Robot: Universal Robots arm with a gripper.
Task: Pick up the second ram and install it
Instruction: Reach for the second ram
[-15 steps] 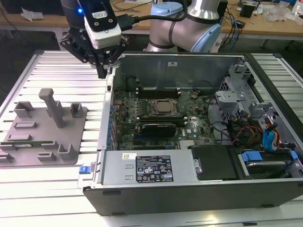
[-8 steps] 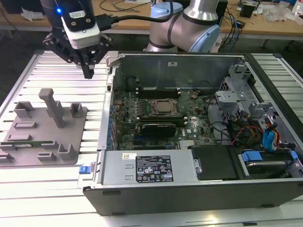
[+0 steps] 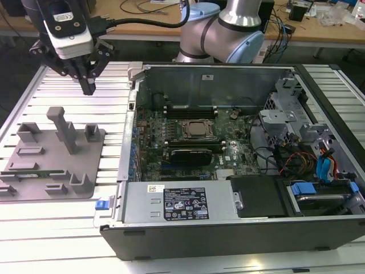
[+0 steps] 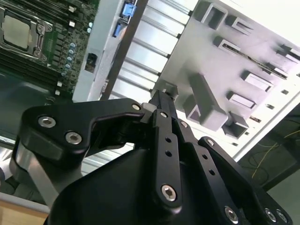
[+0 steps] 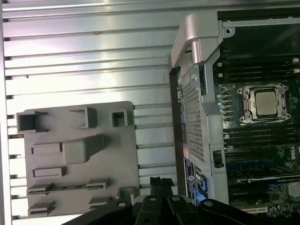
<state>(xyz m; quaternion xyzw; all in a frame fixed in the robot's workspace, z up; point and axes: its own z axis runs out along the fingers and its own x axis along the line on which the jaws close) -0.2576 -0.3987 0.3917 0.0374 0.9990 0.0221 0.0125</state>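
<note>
Second ram [image 3: 25,167] apart from gripper [image 3: 88,87]

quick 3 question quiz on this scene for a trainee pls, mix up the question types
1. True or false: the gripper is holding the second ram.
2. Where does the second ram lie? A) in the gray holder B) seated on the motherboard C) on top of the power supply
3. Fill in: in the exterior view, the open computer case stands on the exterior view's ___ of the gray holder.

Key: 1 false; 2 A; 3 right
</note>
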